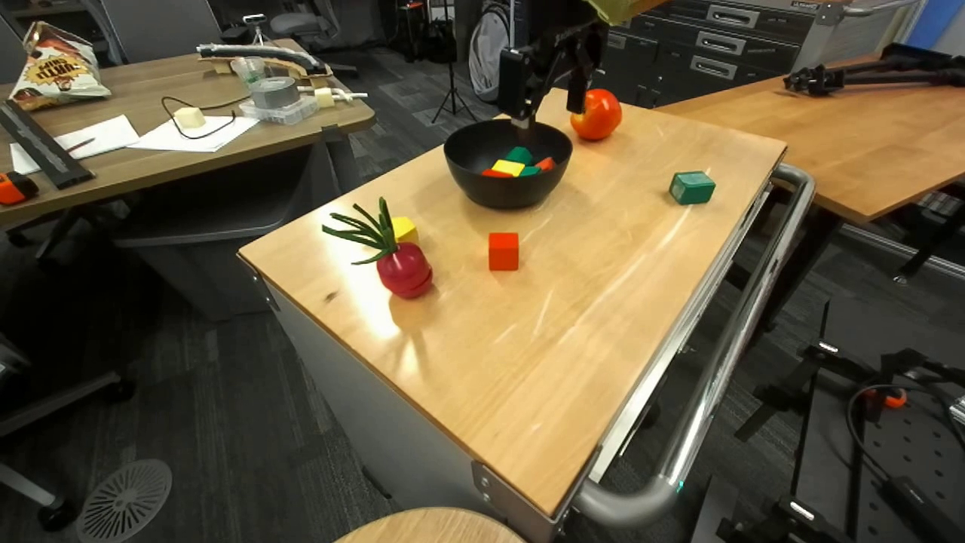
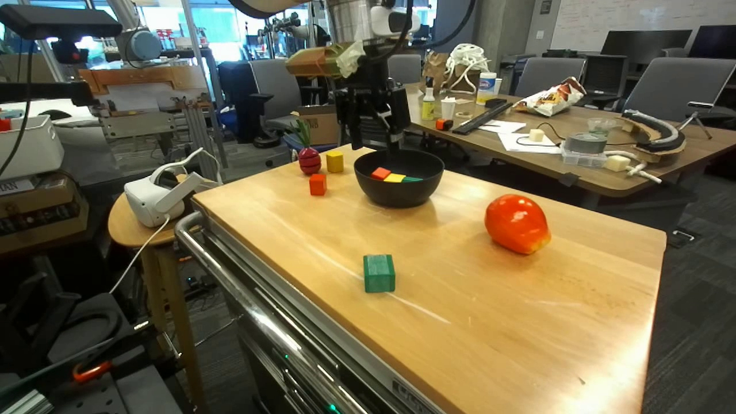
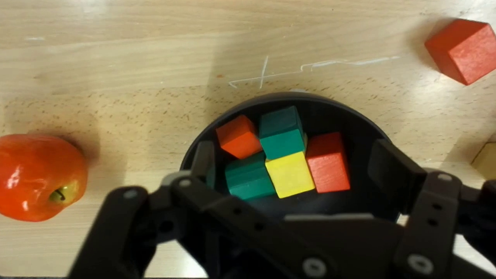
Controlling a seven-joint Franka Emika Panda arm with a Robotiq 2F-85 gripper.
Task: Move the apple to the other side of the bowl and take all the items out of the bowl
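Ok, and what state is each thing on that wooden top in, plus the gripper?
Bowl: upright, holding at least five blocks
Gripper: open, above bowl
Apple: outside bowl, tilted
Loose green block: outside bowl
Loose red block: outside bowl
Loose yellow block: outside bowl
Leafy red vegetable: outside bowl, leaves up

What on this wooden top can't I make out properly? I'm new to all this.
Black bowl: in the wrist view, the gripper hides part of it, low in the picture.
Beneath the blocks in that bowl: in the wrist view, the blocks themselves cover whatever may be there.
Apple: in the wrist view, the picture's left edge cuts it off.
Loose yellow block: in an exterior view, the red vegetable stands partly in front of it.
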